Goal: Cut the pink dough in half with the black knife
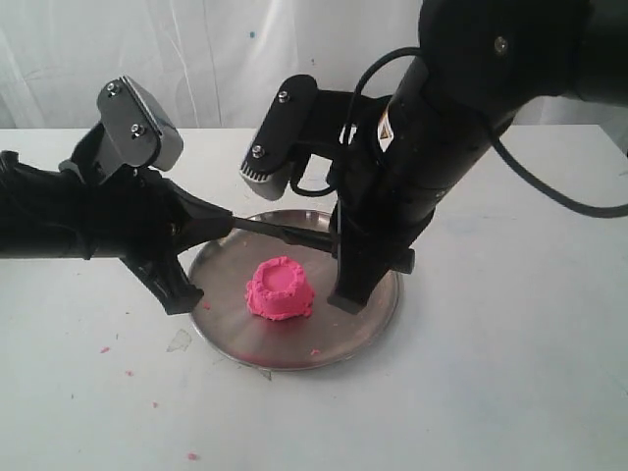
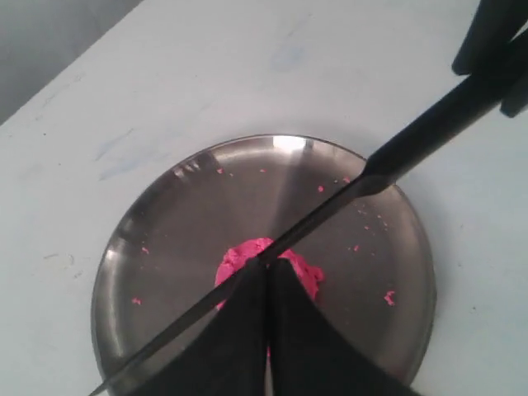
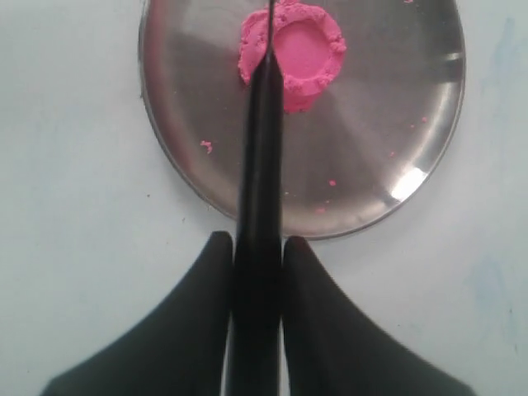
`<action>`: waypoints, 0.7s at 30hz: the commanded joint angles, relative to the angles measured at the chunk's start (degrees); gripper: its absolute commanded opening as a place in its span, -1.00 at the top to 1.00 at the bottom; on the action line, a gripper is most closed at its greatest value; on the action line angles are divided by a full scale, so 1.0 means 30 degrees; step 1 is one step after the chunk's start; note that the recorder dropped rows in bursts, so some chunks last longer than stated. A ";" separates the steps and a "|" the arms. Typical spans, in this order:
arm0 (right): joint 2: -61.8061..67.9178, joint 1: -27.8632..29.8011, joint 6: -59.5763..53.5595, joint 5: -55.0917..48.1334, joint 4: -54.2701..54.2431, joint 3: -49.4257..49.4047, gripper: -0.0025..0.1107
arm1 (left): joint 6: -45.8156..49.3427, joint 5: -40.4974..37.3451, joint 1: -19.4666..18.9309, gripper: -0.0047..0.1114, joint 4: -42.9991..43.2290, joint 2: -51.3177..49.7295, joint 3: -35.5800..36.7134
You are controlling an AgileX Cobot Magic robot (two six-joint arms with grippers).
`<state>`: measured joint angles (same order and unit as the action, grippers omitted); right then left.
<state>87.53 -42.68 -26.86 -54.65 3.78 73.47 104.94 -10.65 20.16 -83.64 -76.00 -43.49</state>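
2 fingers of the right gripper [image 3: 257, 243] clamp the knife [image 3: 260, 165] by its handle, shown squarely only by the right wrist view; the left gripper [image 2: 266, 264] is clenched at the blade. The exterior view shows the knife level, tip leftward, above the dough [image 1: 280, 289] on the plate [image 1: 373, 324].

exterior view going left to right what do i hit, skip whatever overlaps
left end effector → dough → right end effector

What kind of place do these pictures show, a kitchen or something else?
Probably a robotics lab or test bench, not a kitchen: black robot arms work over a white table, a white curtain hangs behind, and the steel plate holds pink dough.
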 commanded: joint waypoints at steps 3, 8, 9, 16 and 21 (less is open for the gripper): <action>0.0764 0.1436 0.1046 0.0338 0.0344 0.0120 0.96 | 0.0465 0.0807 -0.0006 0.92 -0.0356 0.0863 -0.1340; 0.1752 0.1615 0.1004 0.0344 0.0259 0.0120 0.96 | 0.0465 0.1737 -0.0006 0.91 -0.0356 0.0622 -0.1644; 0.2003 0.1615 0.1002 0.0416 0.0229 0.0120 0.96 | 0.0465 0.1737 -0.0006 0.88 -0.0356 0.0392 -0.1644; 0.3388 0.1615 0.0922 0.1105 0.0041 0.0120 0.96 | 0.0425 0.1848 -0.0006 0.55 -0.0403 -0.1507 -0.1644; 0.4000 0.1615 0.0916 0.1438 -0.0272 0.0120 0.96 | 0.0425 0.2901 -0.0006 0.89 -0.0599 -0.2819 -0.1926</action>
<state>99.02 -38.26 -24.19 -51.24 3.31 73.55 106.22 -2.95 20.16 -83.88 -83.00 -48.48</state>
